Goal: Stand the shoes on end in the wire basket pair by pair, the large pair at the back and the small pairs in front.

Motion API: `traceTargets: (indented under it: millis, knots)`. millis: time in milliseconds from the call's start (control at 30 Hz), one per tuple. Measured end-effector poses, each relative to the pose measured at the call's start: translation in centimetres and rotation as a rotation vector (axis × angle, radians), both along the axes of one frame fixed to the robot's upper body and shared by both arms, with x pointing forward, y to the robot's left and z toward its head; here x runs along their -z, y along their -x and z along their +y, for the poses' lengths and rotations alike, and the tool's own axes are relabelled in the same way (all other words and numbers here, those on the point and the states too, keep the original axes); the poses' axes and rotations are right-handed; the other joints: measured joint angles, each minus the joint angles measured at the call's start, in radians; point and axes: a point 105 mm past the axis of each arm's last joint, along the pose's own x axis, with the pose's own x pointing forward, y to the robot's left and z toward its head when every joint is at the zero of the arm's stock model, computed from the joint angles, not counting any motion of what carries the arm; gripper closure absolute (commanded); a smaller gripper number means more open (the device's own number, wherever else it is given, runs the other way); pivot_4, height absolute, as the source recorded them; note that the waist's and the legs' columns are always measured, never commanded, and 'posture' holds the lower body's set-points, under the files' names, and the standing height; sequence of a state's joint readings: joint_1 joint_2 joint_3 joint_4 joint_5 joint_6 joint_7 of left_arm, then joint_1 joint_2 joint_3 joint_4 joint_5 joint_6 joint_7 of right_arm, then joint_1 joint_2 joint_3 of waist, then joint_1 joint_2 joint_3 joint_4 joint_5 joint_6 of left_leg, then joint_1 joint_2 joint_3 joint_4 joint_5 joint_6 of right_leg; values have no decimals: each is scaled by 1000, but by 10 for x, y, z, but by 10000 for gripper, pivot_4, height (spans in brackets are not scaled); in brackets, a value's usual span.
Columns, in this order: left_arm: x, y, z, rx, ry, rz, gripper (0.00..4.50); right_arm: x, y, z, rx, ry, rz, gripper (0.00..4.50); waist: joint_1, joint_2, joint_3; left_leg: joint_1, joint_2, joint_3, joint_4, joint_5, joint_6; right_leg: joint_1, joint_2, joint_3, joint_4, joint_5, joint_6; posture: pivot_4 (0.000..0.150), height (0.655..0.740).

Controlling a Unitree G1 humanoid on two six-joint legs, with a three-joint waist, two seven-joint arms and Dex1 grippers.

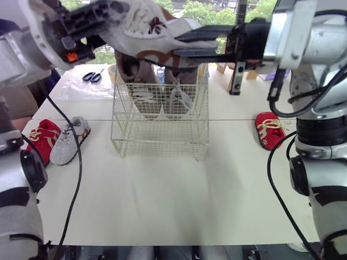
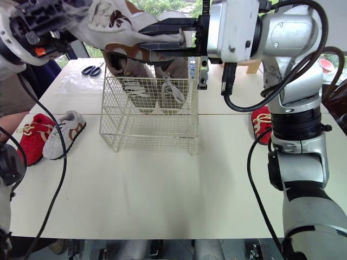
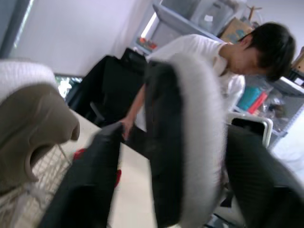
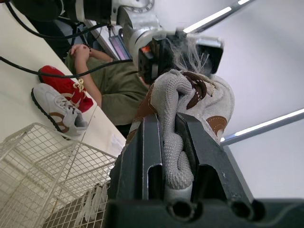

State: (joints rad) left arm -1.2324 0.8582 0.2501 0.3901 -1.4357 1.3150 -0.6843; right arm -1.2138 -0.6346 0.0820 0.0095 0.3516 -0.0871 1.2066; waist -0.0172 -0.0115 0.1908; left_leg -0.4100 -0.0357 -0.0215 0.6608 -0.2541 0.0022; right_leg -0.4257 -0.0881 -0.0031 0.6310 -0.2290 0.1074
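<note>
Right claw [image 1: 179,44] is clamped on a small grey shoe [image 1: 143,24], its knit rim pinched tight between both fingers. Left claw [image 3: 175,142] is closing on the same shoe at the other end, one finger on either side of the fuzzy edge. The shoe hangs roughly level in the air above the wire basket [image 1: 160,138], not touching it. Inside the basket at the back, a large shoe [image 1: 142,95] stands on end, white laces facing front (can't tell if anything sits beside it). On the counter [image 1: 162,200], left of the basket – small red shoe [image 1: 42,135] touching small grey shoe [image 1: 69,140]. Second red shoe [image 1: 269,130] lies well to the right. Scissors [image 1: 93,76] at far left.
</note>
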Motion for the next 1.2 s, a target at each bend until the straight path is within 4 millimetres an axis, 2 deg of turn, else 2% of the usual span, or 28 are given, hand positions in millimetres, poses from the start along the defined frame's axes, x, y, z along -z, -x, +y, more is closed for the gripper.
traceTargets:
  millis: [100, 200, 267, 300, 367, 500, 567, 600, 667, 733, 800, 867, 1200]
  knots:
    - [3, -3, 2, -1, -2, 14, 40848, 1, 0, 2, -5, 4, 0, 45000, 0, 0, 0, 0, 0, 0, 0, 0, 0, 0, 0, 0, 0, 0, 0, 1500, 7400]
    - [4, -5, 2, -4, 1, 18, 41782, 2, 0, 2, -3, 3, 8, 45000, 1, 0, 0, 0, 0, 0, 0, 0, 0, 0, -1, 0, 0, 0, 0, 1500, 7400]
    - [4, -6, 2, -15, 16, 20, 41782, 2, -2, 1, 4, -23, 40, 34351, 3, 0, 0, 0, 0, 0, 0, 0, 0, 0, -1, 0, 0, 0, 0, 1500, 7400]
    - [3, -8, 3, -28, 37, 23, 41782, -1, -3, 1, -3, -75, 87, 30980, 3, 0, 0, 0, 0, 0, 0, 0, 0, 0, -2, 0, 0, 0, 0, 1500, 7400]
    - [2, -11, 10, -72, 104, 11, 41782, -8, -6, -6, -14, -208, 227, 21149, 3, 0, 0, 0, 0, -1, 0, 0, 0, -1, -4, 0, 1, 0, 0, 1500, 7400]
    - [3, -9, 27, -172, 346, -41, 41782, -10, -33, -45, -41, -680, 619, 974, 6, -1, -1, 0, 0, -2, -2, 0, -2, -1, -9, 0, 0, 1, -1, 1500, 7400]
    - [7, -8, 28, -211, 506, -48, 41782, 9, -53, -56, -87, -960, 875, 133, 7, -1, -1, -1, -1, -2, -4, 1, -3, -2, -9, 0, 0, 1, -1, 1500, 7400]
    - [9, -8, 27, -219, 556, -44, 41782, 19, -60, -57, -98, -1042, 963, 133, 7, -1, -1, -1, -1, -2, -4, 1, -3, -3, -9, 0, 0, 1, -1, 1500, 7400]
    - [14, -6, 20, -236, 649, -37, 41782, 36, -69, -48, -159, -1193, 1159, 133, 6, -1, -1, -2, -2, -1, -7, 2, -5, -4, -9, 0, 0, 2, -2, 1500, 7400]
    - [21, -6, 7, -222, 740, -15, 41782, 41, -67, -26, -261, -1263, 1324, 133, 5, -1, -1, -2, -2, -1, -9, 5, -9, -6, -8, 0, 0, 2, -2, 1500, 7400]
    - [25, -9, -7, -217, 733, 3, 41782, 36, -59, -7, -307, -1238, 1376, 133, 4, -1, -1, -2, -2, 0, -10, 5, -9, -7, -6, 0, 1, 2, -2, 1500, 7400]
    - [25, -9, -11, -215, 733, 6, 41782, 28, -51, 4, -343, -1216, 1383, 133, 2, -1, -1, -2, -2, 0, -10, 3, -5, -7, -4, 0, 1, 2, -2, 1500, 7400]
    - [50, -24, -16, -277, 679, 76, 41782, 15, -36, 27, -432, -1179, 1392, 133, 3, -1, -1, 0, -1, -1, -10, 4, -5, -4, 0, 0, 0, 1, -2, 1500, 7400]
